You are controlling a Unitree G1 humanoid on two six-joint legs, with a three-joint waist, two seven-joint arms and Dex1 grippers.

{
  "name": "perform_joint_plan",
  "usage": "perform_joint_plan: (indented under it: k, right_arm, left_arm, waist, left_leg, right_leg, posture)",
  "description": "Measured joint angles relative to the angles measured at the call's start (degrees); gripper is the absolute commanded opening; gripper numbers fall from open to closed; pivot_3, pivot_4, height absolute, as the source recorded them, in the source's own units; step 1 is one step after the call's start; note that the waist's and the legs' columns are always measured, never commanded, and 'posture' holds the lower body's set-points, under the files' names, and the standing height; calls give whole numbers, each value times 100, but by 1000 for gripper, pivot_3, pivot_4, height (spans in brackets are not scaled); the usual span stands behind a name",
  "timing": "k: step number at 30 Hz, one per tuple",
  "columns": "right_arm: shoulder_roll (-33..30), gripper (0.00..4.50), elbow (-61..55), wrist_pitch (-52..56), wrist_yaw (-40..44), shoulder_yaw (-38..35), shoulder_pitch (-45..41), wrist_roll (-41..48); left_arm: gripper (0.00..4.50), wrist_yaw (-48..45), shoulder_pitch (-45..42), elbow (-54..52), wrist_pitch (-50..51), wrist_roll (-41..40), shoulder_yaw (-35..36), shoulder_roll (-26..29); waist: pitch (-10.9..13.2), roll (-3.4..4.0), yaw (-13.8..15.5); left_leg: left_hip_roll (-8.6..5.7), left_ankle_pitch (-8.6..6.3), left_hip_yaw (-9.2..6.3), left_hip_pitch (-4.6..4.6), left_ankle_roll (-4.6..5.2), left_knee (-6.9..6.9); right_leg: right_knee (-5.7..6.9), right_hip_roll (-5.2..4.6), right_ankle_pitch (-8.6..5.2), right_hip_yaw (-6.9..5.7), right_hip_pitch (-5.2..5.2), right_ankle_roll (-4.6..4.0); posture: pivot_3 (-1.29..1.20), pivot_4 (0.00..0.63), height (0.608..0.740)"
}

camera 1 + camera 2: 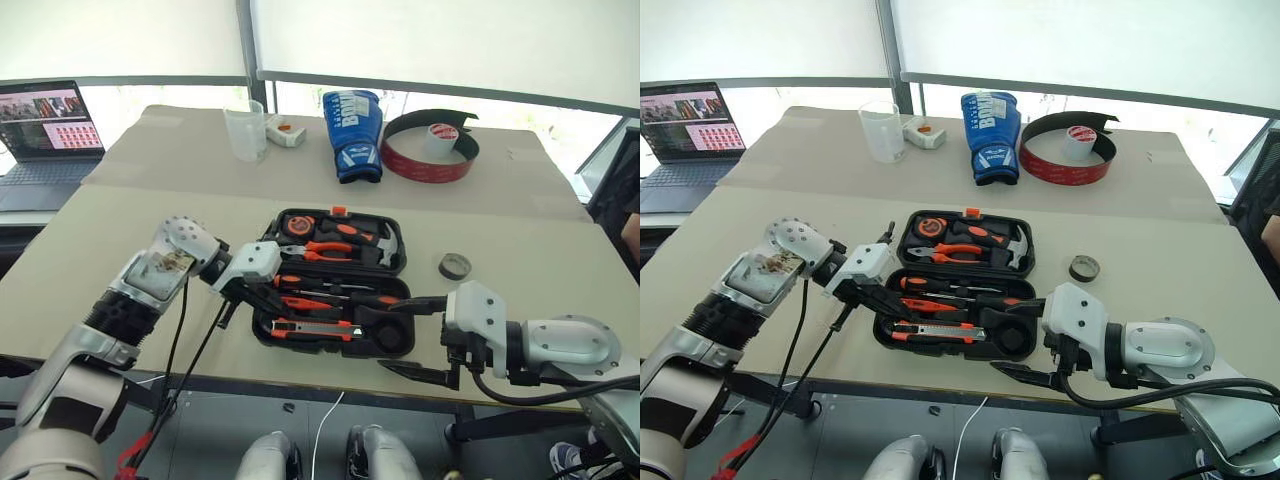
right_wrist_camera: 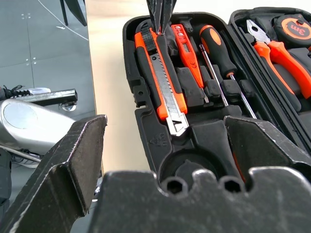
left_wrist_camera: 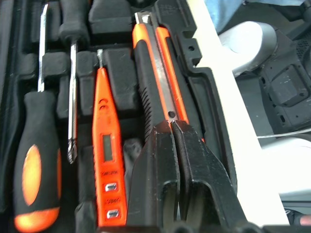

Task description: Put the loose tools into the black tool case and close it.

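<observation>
Left pincer (image 3: 171,127) clenched, tips over the butt of the knife (image 1: 312,330), which lies in its slot along the near edge of the open case (image 1: 393,232); whether the tips press it I cannot tell. Right pincer (image 1: 425,342) spread wide, empty, at the case's right end. Screwdrivers (image 1: 330,295) seated. Tape roll (image 1: 455,266) loose on the table (image 1: 130,220), right of the case. Seating step looks finished; next likely the right pincer fetching the roll for the round recess, then closing.

The black tool case (image 1: 392,262) is matt moulded plastic. The utility knife (image 2: 163,82) has a glossy orange body and bare metal blade. The table (image 1: 120,240) looks smooth, matt beige.
</observation>
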Motion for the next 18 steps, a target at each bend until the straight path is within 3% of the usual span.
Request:
perform_joint_plan:
  k: [9,18]
  right_arm:
    - [1,4500,-16,4,-69,-1,18,9]
    - [21,4500,-17,19,-119,-1,15,41]
  left_arm:
    - [55,181,184,30,-860,668,-48,-229]
    - [55,223,195,266,-1056,732,-26,-559]
  waist:
    - [-9,5,26]
    - [-25,13,96]
  left_leg:
    - [-1,-1,1,22,2,0]
    - [-6,-17,4,24,28,7]
  right_leg:
    - [1,-9,1,3,18,1]
    - [-3,-18,15,15,24,25]
  posture:
    - [0,150,727]
    - [0,150,727]
